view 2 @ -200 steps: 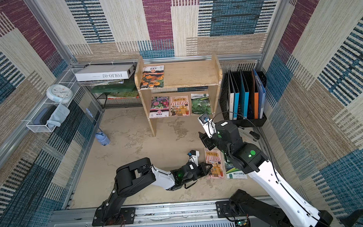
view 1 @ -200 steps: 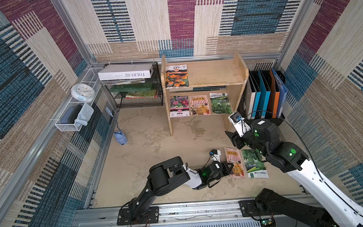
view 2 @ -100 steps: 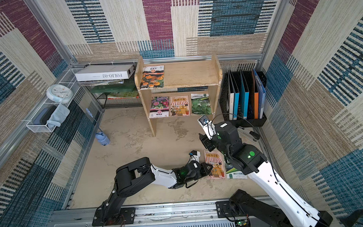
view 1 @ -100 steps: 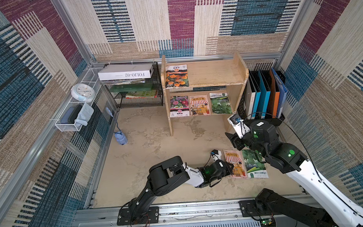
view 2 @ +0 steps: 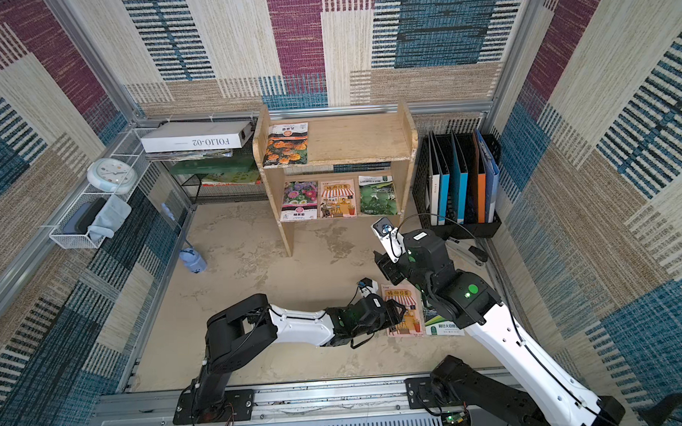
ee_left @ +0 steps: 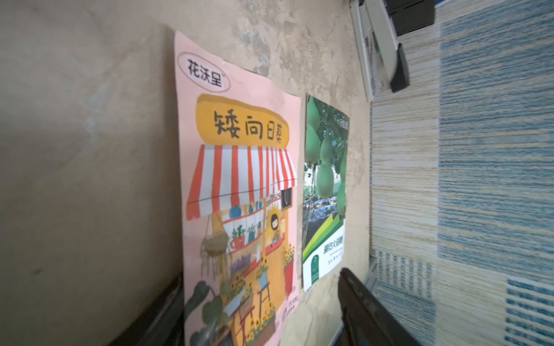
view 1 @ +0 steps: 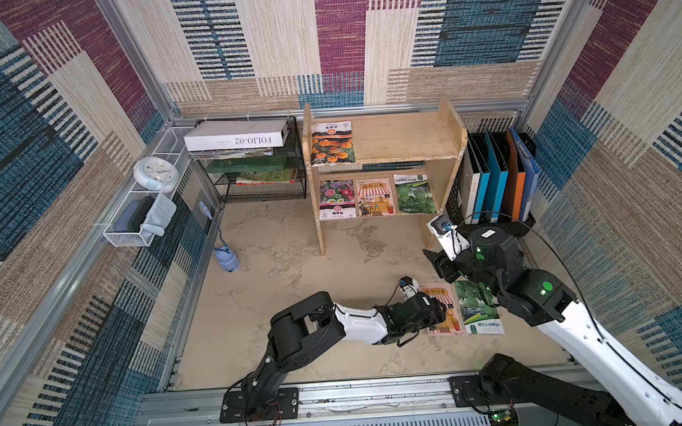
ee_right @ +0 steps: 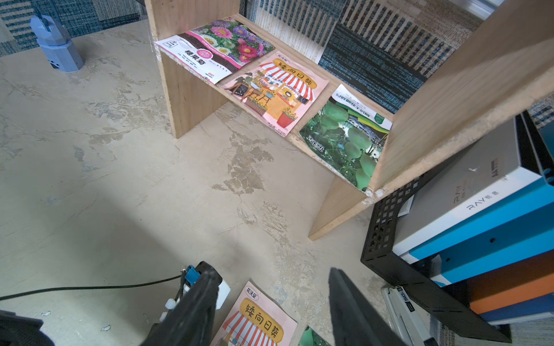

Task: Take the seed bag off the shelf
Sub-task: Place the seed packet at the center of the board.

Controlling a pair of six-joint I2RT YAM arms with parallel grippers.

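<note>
- Looking down in both top views, I see the wooden shelf (view 1: pixel 407 141) at the back, with a marigold seed bag (view 1: pixel 332 143) on its top tier and three more bags on its lower tier.
- Well in front of the shelf, a pink sunflower seed bag (view 1: pixel 450 319) and a green gourd seed bag (view 1: pixel 481 318) lie flat on the floor (view 1: pixel 294 262), side by side. My left gripper (view 1: pixel 440 310) sits at the pink one's edge. My right gripper (view 1: pixel 440 265) hangs near, between them and the shelf.
- In the left wrist view, my fingers (ee_left: pixel 368 308) stand spread on either side of the pink bag's end, clamping nothing.
- In the right wrist view, my jaws are likewise apart and empty. The lower tier holds an aster seed bag (ee_right: pixel 215 45), a second pink bag (ee_right: pixel 275 90) and a green-leaf bag (ee_right: pixel 344 137).
</note>
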